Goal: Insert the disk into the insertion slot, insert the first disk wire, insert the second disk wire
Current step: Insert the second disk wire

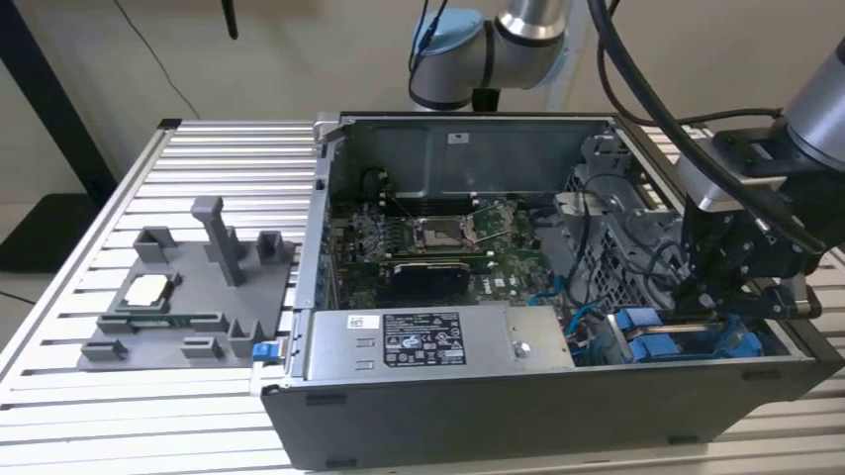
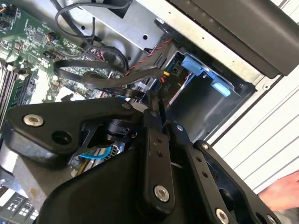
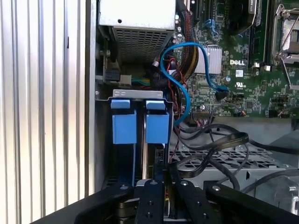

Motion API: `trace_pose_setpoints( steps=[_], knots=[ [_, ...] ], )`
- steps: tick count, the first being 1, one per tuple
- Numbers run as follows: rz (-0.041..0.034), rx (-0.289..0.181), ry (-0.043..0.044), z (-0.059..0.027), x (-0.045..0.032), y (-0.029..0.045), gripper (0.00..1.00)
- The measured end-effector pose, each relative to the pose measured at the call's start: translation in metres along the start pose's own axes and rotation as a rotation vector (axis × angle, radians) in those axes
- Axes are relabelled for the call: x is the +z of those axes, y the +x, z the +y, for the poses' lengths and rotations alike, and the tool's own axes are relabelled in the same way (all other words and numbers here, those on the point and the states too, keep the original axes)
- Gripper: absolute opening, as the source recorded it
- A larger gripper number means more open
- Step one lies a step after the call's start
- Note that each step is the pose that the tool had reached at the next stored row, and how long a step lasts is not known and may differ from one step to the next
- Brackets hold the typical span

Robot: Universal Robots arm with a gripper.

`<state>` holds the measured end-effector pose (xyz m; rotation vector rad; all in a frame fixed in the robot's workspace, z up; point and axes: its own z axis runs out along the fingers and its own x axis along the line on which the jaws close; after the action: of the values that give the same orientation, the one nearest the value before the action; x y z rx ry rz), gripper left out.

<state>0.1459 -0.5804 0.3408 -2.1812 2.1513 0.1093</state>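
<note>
- My gripper is lowered into the open computer case, at the drive bay in the corner on the exterior view's right.
- My jaws are pressed together on a thin black wire.
- The disk, in its blue carrier, sits in the insertion slot beside a second blue carrier.
- The silver power supply lies just beside the bay.

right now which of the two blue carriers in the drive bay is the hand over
The blue carrier nearer the motherboard; the hand sits in line with it. The other blue carrier lies beside the case wall.
</note>
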Motion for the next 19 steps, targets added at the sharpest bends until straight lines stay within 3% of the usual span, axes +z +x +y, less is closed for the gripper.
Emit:
trace_pose_setpoints(
  steps=[4, 7, 8, 9, 16, 19],
  knots=[
    [0.0015, 0.001, 0.0014, 0.0000, 0.0044, 0.0004, 0.16],
    [-0.0018, 0.000, 0.0017, 0.0000, 0.0058, 0.0005, 0.18],
    [-0.0012, 0.000, 0.0015, 0.0000, 0.0054, 0.0005, 0.24],
    [-0.0006, 0.000, 0.0015, 0.0000, 0.0049, 0.0004, 0.24],
    [0.0001, 0.001, 0.0015, 0.0000, -0.0088, -0.0010, 0.24],
    [0.0004, 0.001, 0.0016, 0.0001, -0.0113, -0.0012, 0.24]
  ],
)
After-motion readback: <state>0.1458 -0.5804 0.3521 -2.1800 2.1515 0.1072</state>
